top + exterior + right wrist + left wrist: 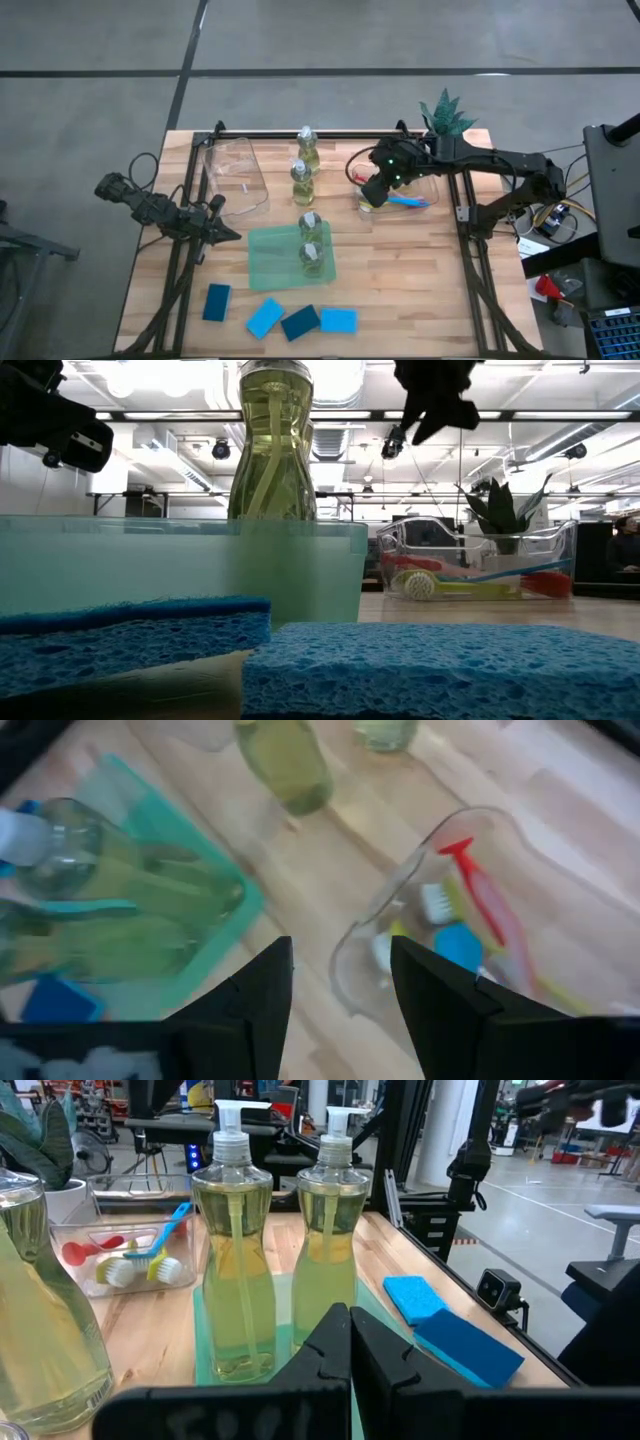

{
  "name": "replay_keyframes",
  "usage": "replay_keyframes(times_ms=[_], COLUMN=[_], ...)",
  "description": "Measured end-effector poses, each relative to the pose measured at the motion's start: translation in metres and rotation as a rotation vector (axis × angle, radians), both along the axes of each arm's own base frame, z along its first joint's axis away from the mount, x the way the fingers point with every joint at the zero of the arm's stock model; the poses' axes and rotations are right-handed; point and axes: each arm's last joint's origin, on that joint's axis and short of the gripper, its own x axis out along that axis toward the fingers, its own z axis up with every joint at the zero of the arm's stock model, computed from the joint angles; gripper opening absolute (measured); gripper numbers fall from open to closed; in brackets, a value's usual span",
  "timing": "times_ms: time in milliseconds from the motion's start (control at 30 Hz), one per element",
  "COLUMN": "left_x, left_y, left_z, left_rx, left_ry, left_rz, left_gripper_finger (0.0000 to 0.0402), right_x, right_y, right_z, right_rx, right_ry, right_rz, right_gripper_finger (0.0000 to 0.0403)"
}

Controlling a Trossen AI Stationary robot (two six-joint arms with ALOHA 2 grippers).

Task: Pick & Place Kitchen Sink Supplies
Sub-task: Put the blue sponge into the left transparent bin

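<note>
Two clear bottles of yellowish liquid (310,240) stand upright in a green tray (270,262); two more (304,165) stand on the table behind it. Several blue sponges (300,322) lie flat near the front edge. Red, yellow and blue brushes (405,200) lie in a clear bin (400,890) at the right. My right gripper (372,195) hangs open and empty above that bin's near end; it also shows in the right wrist view (340,950). My left gripper (232,236) is shut and empty, left of the tray, pointing at the tray's bottles (235,1250).
A second clear bin (235,175) stands empty at the back left. A potted green plant (445,115) stands at the back right corner. Black frame rails (470,250) run along the table's left, right and far sides. Bare wood lies right of the tray.
</note>
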Motion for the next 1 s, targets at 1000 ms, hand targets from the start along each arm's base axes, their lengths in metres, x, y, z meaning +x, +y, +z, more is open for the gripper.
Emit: replay_keyframes(times_ms=[1000], left_x=[0.000], left_y=[0.000], left_z=[0.000], left_rx=[0.000], left_ry=[0.000], left_rz=[0.000], left_gripper_finger=[0.0000], right_x=[-0.007], right_y=[0.074], right_z=[0.016], right_rx=[0.034], right_ry=[-0.016], right_rz=[0.225], right_gripper_finger=[0.0120])
